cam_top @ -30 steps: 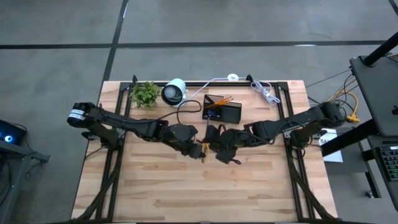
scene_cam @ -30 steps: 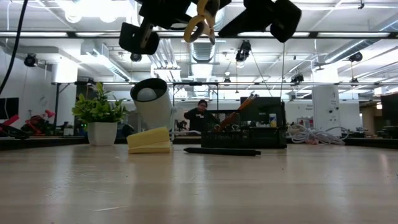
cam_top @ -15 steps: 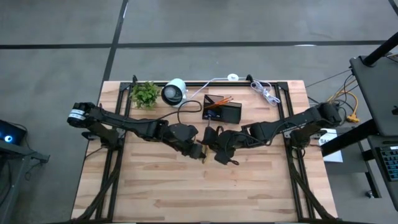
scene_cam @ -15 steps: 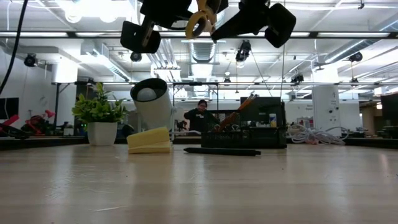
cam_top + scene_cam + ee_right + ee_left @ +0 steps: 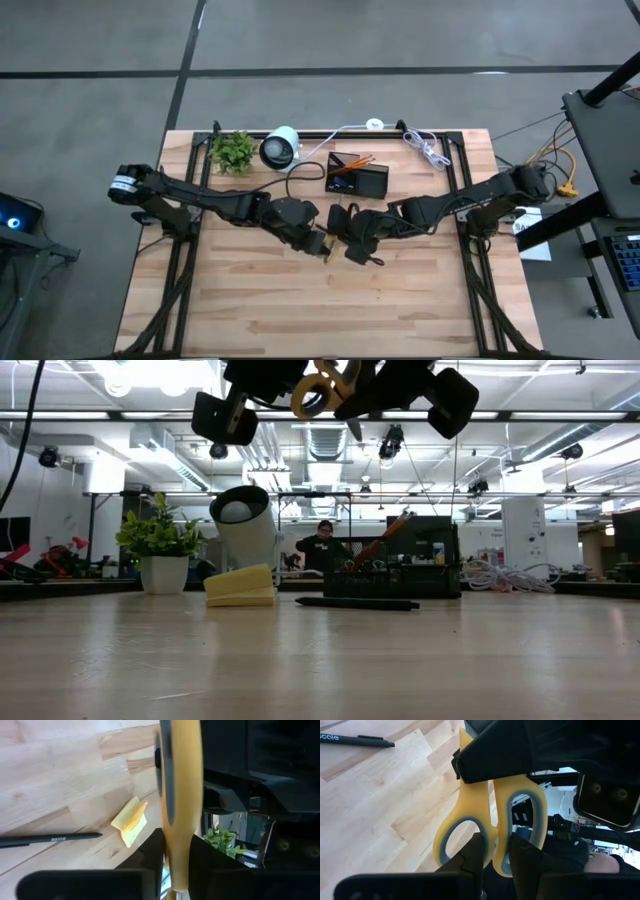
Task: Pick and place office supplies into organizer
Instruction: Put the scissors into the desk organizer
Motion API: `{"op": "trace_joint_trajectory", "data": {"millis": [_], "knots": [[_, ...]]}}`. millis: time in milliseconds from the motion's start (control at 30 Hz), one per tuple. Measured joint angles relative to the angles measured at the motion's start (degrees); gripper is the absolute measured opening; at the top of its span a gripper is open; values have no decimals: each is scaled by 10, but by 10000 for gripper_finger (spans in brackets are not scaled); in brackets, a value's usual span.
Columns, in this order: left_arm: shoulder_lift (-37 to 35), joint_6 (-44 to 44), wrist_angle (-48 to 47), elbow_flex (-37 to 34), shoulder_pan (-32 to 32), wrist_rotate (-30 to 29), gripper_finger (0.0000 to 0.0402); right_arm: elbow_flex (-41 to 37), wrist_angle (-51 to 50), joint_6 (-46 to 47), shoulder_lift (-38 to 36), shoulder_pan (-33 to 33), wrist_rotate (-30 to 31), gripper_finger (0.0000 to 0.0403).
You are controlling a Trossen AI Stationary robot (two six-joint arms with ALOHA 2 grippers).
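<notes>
Both arms meet over the middle of the bench (image 5: 250,300), raised well above its surface, with the scissors (image 5: 322,385) between them. The left hand (image 5: 494,851) is closed on the inner bars of both yellow handle loops, its two fingers (image 5: 475,851) pressed against either side of them. The right hand (image 5: 176,851) is also closed on the scissors, clamping the yellow handle edge-on between its fingers (image 5: 151,851). In the high view the two hands sit tip to tip just in front of the organizer (image 5: 357,177), and only a sliver of yellow shows between them. The organizer stands toward the back of the bench with orange pencils (image 5: 355,160) leaning out of it. A black pen (image 5: 355,603) lies flat on the bench in front of the organizer, and a yellow sticky pad (image 5: 240,585) rests near it, beside the white lamp (image 5: 279,147). A potted plant (image 5: 233,151) stands to the lamp's left, and a white cable (image 5: 425,147) lies at the back right corner.
</notes>
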Motion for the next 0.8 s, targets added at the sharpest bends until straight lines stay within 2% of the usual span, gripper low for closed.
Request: {"op": "trace_joint_trajectory", "data": {"millis": [100,167,300,500,800], "knots": [[0,1,1,0,0,1,45,0,0,1,0,0,0,33],[0,0,1,0,0,4,15,0,-1,0,0,1,-2,27],[0,0,0,0,1,4,11,0,0,0,0,1,1,25],[0,15,3,0,2,1,50,0,1,1,0,1,11,24],[-1,91,7,0,14,-4,129,-1,-12,38,-4,0,35,24]]}}
